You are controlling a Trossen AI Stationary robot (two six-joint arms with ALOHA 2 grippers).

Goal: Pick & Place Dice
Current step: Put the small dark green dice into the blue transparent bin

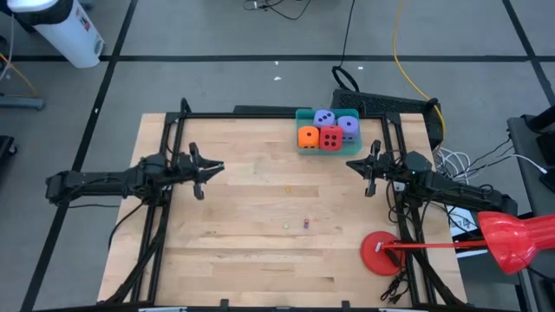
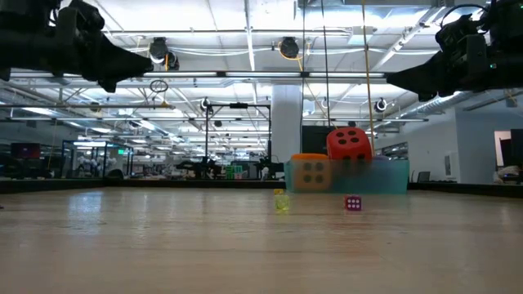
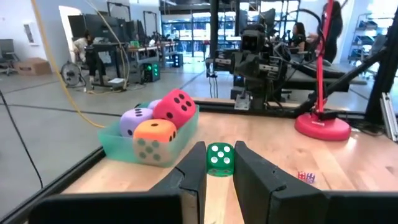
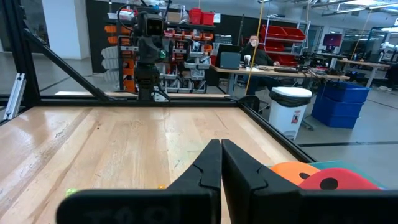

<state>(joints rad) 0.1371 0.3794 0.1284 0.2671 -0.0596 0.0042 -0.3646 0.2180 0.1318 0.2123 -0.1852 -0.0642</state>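
Four soft dice sit in a green tray at the table's far edge: two lavender, one orange and one red. The left wrist view shows the red die on top, with the orange and a lavender one beside it. My left gripper hovers over the table's left half, shut on a small green die. My right gripper hovers near the tray's near side, shut and empty. My left gripper pinches the small green die by two opposite side faces between its two fingers. The die stays level and upright in the hold, a pipped face turned toward the wrist camera. The low view shows this gripper raised well above the tabletop.
Three tiny dice lie mid-table, a pink one, a pale green one and a yellow one. A flat red round disc with a red stem stands at the near right corner. A black frame borders the table. People sit at desks beyond.
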